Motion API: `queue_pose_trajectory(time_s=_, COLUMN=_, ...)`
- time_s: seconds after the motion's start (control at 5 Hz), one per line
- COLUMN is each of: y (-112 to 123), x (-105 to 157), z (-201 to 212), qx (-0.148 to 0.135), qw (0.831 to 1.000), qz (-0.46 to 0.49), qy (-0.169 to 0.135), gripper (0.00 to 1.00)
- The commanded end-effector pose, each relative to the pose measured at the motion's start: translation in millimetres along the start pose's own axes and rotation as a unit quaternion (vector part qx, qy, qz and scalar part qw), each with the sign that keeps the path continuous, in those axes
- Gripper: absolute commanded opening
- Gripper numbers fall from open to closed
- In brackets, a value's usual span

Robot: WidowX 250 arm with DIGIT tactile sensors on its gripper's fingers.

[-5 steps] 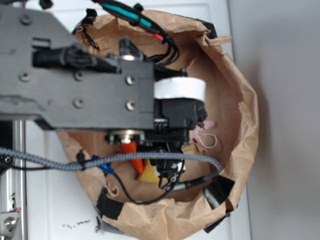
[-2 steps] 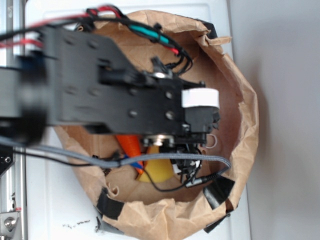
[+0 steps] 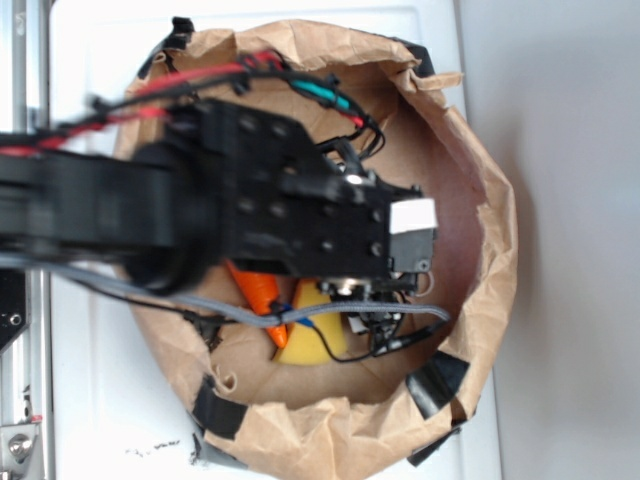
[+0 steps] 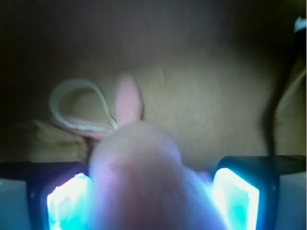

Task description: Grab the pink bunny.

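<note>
Since a second ago the arm [image 3: 200, 225] has dropped deeper into the paper bag [image 3: 480, 210] and pushed toward its far wall. Overhead, it looked large and close to the camera; now it reads smaller and lower. The pink ear and string loop that showed beside the wrist overhead are covered now; only a sliver of loop peeks out at the wrist's edge.

Wrist view: the pink bunny [image 4: 144, 177] fills the gap between the two lit fingers [image 4: 237, 196]. Gripper [image 4: 151, 201] sits spread around it, a finger either side. I can't tell whether the pads touch the plush yet; the view is too blurred. My read: approach done, closing is what remains.

The bunny looks pale pink, fuzzy and rounded, one ear [image 4: 128, 100] standing up beyond the body, thin pale string loop [image 4: 79, 108] lying on the bag floor to its left. It lies on the bag floor near the far wall. Carrot [image 3: 258, 290] and a yellow thing [image 3: 315, 335] lie apart from it, nearer the arm's base.
</note>
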State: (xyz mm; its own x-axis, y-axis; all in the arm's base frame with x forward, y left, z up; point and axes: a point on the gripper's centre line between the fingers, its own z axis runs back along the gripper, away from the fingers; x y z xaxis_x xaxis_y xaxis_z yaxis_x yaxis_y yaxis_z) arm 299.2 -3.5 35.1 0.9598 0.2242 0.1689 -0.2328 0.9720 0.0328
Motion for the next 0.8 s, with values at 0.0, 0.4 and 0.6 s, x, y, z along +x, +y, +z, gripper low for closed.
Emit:
queue_pose_trajectory(time_s=0.0, y=-1, x=5, z=7, qx=-0.009, qw=0.999, qz=-0.036, qy=0.004, gripper=0.0)
queue_pose_trajectory(time_s=0.4, y=3, x=9, z=59, qx=-0.049, qw=0.998, qz=-0.025, qy=0.001, gripper=0.0)
queue_pose_trajectory(time_s=0.6, y=7, x=3, z=85, qx=-0.063, qw=0.998, qz=-0.021, qy=-0.009, gripper=0.0)
